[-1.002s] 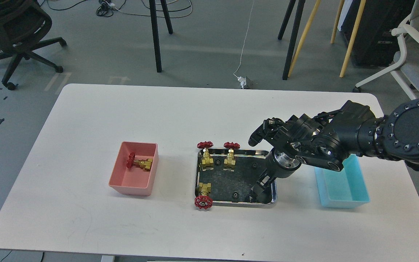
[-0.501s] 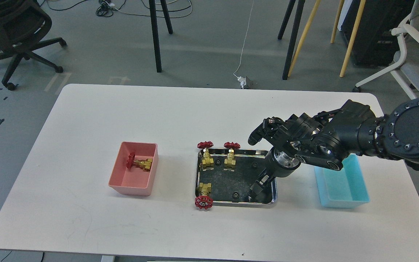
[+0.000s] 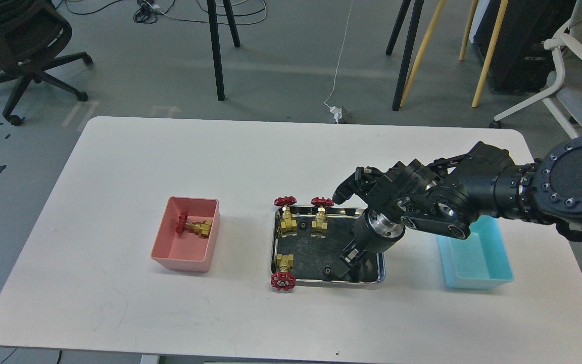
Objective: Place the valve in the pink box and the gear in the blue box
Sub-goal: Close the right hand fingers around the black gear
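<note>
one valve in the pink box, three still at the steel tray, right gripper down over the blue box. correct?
Not quite. The head view shows the right gripper down in the steel tray, not over the blue box. The rest holds: one valve in the pink box, three at the tray.

No legible text, label, brand, number or sign is found anywhere in the head view. The surfaces in view carry no readable marking, and the dark tape marks on the floor at far left form lines only, not characters.
</note>
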Available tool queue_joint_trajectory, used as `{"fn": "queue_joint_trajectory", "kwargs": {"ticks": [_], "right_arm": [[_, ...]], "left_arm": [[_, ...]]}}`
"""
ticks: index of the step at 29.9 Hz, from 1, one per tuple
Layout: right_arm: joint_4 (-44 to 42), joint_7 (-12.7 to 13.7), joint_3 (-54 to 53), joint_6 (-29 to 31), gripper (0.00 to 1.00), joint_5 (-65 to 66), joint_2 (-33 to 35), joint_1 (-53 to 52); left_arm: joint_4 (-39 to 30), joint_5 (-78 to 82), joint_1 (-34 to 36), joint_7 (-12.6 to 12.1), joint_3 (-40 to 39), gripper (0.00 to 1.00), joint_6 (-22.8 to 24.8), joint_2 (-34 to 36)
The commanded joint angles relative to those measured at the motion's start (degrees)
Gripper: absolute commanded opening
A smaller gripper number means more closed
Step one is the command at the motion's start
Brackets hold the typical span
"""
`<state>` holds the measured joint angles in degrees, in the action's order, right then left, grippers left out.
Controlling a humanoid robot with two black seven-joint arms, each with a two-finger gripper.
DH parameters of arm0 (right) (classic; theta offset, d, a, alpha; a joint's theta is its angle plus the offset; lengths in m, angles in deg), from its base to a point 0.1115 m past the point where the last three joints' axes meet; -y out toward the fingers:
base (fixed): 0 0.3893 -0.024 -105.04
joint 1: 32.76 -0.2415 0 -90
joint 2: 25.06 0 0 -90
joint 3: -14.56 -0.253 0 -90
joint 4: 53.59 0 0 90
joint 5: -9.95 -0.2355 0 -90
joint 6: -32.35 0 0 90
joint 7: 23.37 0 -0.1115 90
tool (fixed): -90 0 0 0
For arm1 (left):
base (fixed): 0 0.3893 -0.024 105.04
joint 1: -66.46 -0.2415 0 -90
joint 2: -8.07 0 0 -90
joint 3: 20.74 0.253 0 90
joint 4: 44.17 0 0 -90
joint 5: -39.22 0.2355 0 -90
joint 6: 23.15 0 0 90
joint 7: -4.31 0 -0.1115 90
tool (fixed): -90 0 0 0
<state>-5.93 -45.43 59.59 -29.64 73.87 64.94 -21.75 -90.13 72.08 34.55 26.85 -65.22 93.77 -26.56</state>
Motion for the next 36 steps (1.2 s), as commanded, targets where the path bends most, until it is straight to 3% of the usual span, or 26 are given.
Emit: {"fn": "queue_joint_trajectory", "kwargs": {"ticks": [1,13,20,36], "right_arm": [[-0.11,0.00,0.22,-0.01,0.78,0.50,0.00,0.06],[-0.55,0.26,2.33,-0.01,0.78,1.82,0.00,0.50],[-0.73,0.62,2.34,-0.01,0.69,2.78,0.00,0.59],[-1.35,0.62,2.34,-0.01,0.67,5.16,0.00,1.03]], "left_arm": [[0.00,0.01,0.01,-0.04,0.00,0.94,-0.02,0.00],[0.35,0.01,0.80,0.13,0.09,0.94,-0.02,-0.09],[0.61,0.01,0.80,0.22,0.00,0.94,-0.02,-0.09],[0.61,-0.08,0.97,0.40,0.00,0.94,-0.02,0.00]]}}
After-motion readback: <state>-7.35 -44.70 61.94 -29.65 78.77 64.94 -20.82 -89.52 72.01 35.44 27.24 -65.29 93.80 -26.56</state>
